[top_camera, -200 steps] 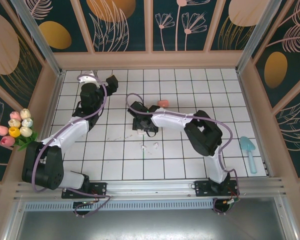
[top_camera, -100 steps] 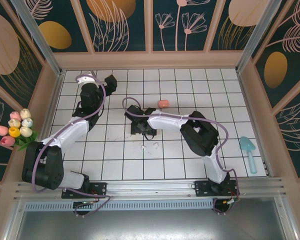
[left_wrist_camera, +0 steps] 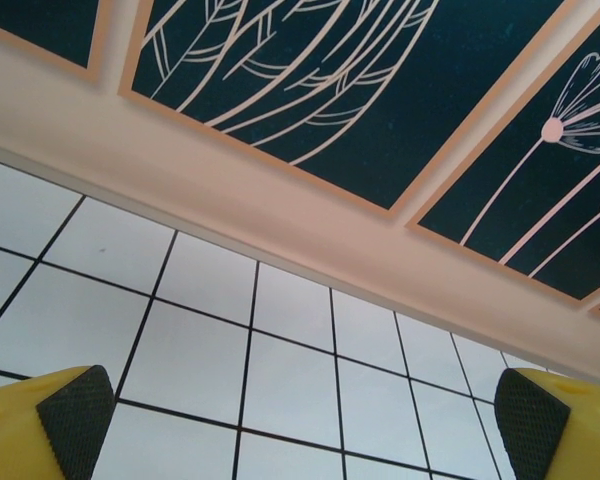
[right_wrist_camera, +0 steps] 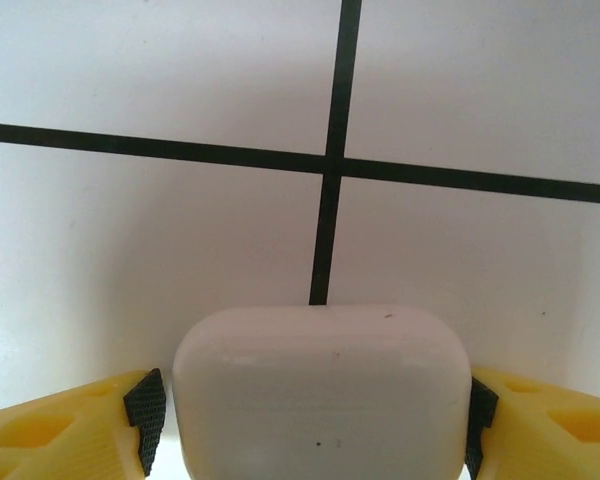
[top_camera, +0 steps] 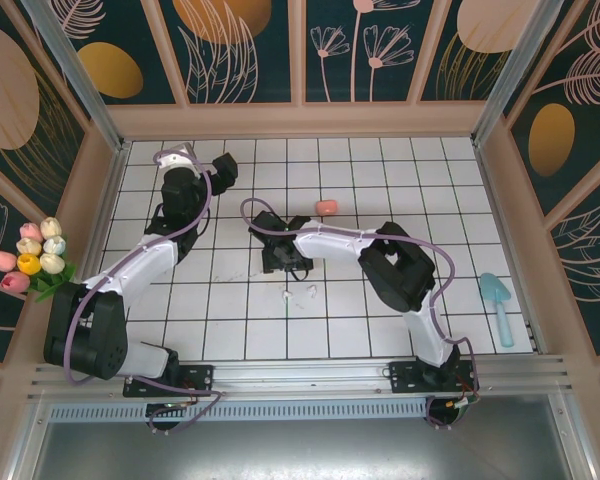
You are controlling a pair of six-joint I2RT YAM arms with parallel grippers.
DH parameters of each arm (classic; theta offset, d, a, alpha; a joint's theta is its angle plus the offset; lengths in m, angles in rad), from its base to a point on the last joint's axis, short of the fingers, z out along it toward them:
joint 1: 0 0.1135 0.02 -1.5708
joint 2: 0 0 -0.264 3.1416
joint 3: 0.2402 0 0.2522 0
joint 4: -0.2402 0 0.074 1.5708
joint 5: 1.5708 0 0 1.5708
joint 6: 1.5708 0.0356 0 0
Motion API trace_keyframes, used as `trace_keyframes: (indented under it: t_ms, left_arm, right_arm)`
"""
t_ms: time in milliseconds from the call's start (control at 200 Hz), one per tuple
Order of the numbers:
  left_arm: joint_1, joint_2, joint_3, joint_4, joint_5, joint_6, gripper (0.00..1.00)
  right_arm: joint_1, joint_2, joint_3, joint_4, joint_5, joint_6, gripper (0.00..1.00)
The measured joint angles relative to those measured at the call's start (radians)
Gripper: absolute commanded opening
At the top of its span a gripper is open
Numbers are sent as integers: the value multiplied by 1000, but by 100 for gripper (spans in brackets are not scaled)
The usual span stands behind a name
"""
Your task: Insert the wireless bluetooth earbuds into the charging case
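Since a second ago: slight leftward drift of the right arm's elbow and wrist, the right claw point(top_camera: 278, 254) sinking a touch over the middle of the table point(top_camera: 380, 170). Small turn of the left claw point(top_camera: 223, 165) at the far left. No change in the two white earbuds point(top_camera: 285, 295) or the salmon-pink object point(top_camera: 327, 207).

Step in hand, by the look of it: securing the white charging case point(right_wrist_camera: 320, 385) ahead of opening and loading it. To do it well:
- Close gently and squarely on the two opposite sides.
- Keep the pads point(right_wrist_camera: 145, 408) level, so as not to squirt the smooth, rounded shell out.
- Hold off any lift until both pads bite evenly.

Right claw: straddling the case, black pads right at its left and right sides. Touching or just short of touching, cannot tell, so no claim of a firm pinch.

Case: flat on the table, centred between the fingers, over a tile joint, no opening visible.

Left claw: spread wide, empty, aimed toward the far wall.

White earbuds: loose on the table just nearer than the right claw, apart from it and outside the case.

Salmon-pink object: farther away and right of that claw, too small to identify.
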Motion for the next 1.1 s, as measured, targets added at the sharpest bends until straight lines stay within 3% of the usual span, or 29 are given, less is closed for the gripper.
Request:
trace_keyframes:
  t_ms: [305, 621, 836, 966, 1096]
  left_arm:
    - [0, 0, -55, 2, 16, -42, 99]
    - [0, 0, -81, 11, 18, -75, 99]
    - [0, 6, -114, 28, 34, -90, 99]
    - [0, 32, -153, 76, 111, -89, 95]
    - [0, 76, -213, 207, 299, -90, 91]
  right_arm:
    - [-13, 18, 28, -18, 5, -5, 72]
    - [-20, 16, 30, -21, 7, 21, 55]
    - [-86, -52, -70, 46, 3, 75, 51]
    - [-159, -109, -140, 74, -5, 123, 50]
    - [-223, -171, -188, 118, -24, 185, 50]
